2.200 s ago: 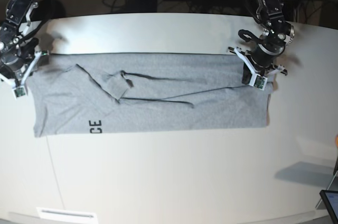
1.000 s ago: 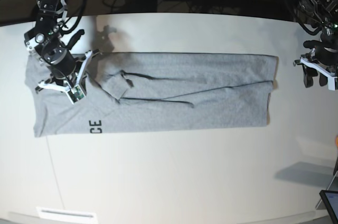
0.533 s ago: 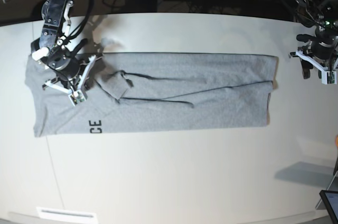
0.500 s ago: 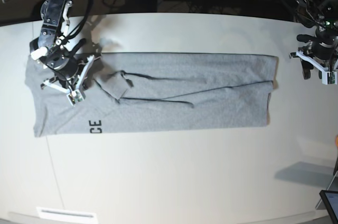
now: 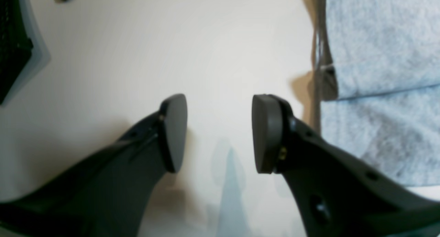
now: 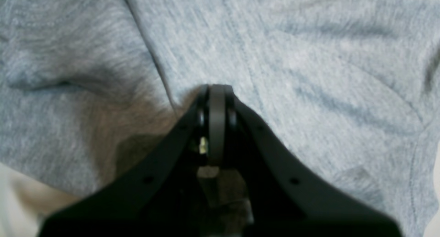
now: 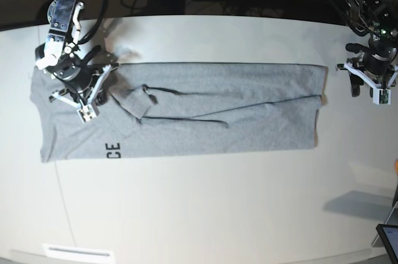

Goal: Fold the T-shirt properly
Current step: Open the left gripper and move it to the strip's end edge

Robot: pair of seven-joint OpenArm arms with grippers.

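Base view: shirt [image 7: 180,108] lies lengthwise across table [image 7: 205,208], folded into long band, "CE" print showing near its left end. Right gripper [image 7: 84,99] over that end, jaws together; wrist view shows no cloth between pads, likely pressing or smoothing fabric before next fold. Left gripper [image 7: 372,86] parked over bare table just beside shirt's other end, jaws apart, nothing held.

Versus two seconds back: right gripper moved from shirt's outer edge inward onto cloth; left gripper left shirt corner, withdrew sideways off fabric.

T-shirt [image 7: 186,111] print: only "CE" shows | rest folded under
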